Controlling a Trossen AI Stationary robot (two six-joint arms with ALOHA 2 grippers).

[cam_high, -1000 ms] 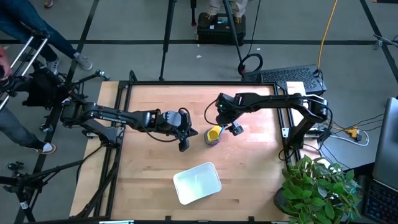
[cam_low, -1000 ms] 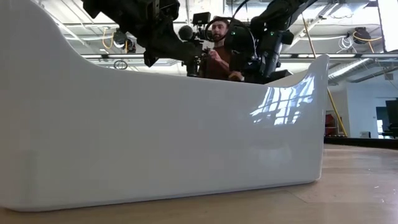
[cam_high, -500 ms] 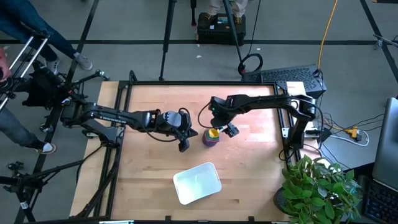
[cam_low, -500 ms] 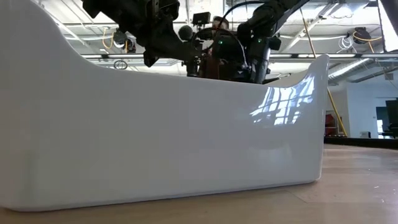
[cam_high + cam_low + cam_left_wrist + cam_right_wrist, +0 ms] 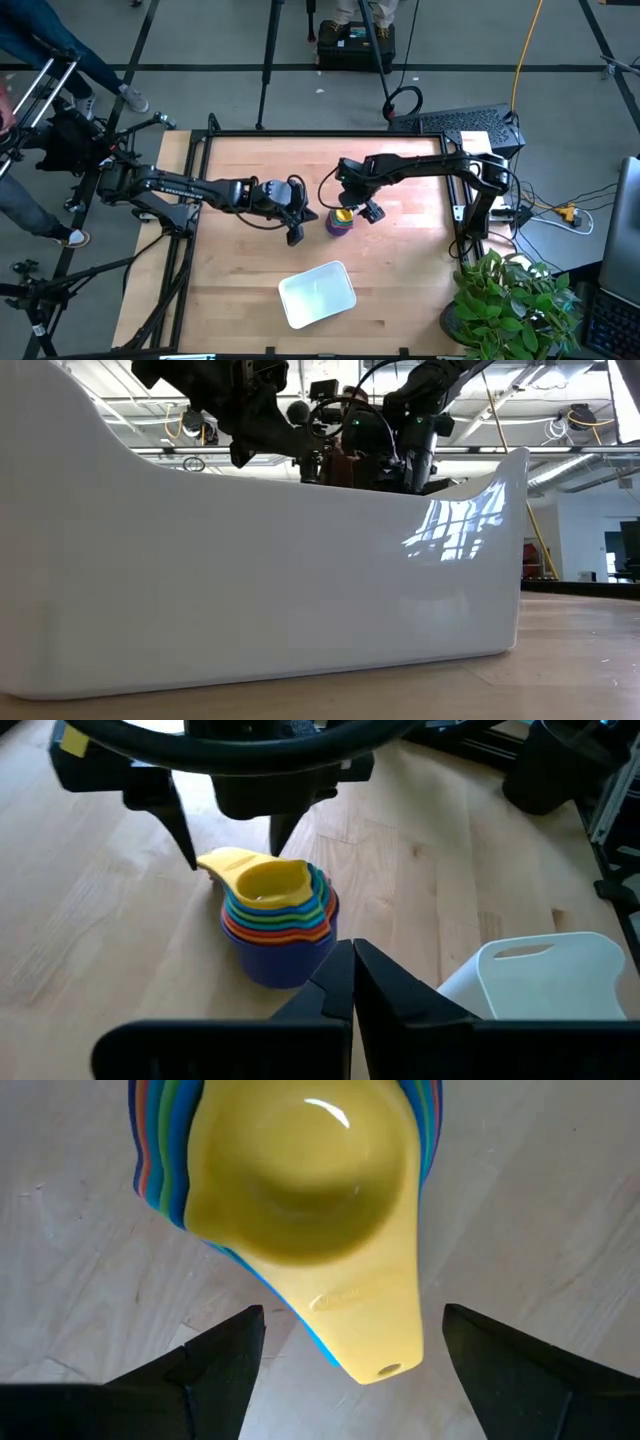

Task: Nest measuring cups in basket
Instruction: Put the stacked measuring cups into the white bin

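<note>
Left gripper [image 5: 296, 222] hangs at 9 o'clock of the cup stack [image 5: 341, 220], just beside it, fingers pressed together on nothing. It has not shifted over the last second.

Cup stack stands mid-table, upright on the wood, well apart from the basket [image 5: 317, 294], which lies at about 7 o'clock of it near the table's front edge. All cups sit nested, largest blue at the bottom, yellow cup [image 5: 262, 879] on top. Nesting looks done; the stack is not yet in the basket.

Right gripper [image 5: 356, 205] is what changed: a second ago it was already over the stack; since then it has shifted only slightly and now sits directly over the stack. Fingers spread wide, one either side of the yellow handle in the right wrist view, touching nothing I can make out. Reads as lining up for a grasp, so the carry to the basket is probably the step in hand.

Axis: stack's long axis vertical, mouths up. Yellow handle [image 5: 360, 1320] lies flat, pointing out from the bowl between the spread right fingers; in the high view its clock bearing is hidden under the gripper.

Low view: basket wall fills it; stack hidden.
</note>
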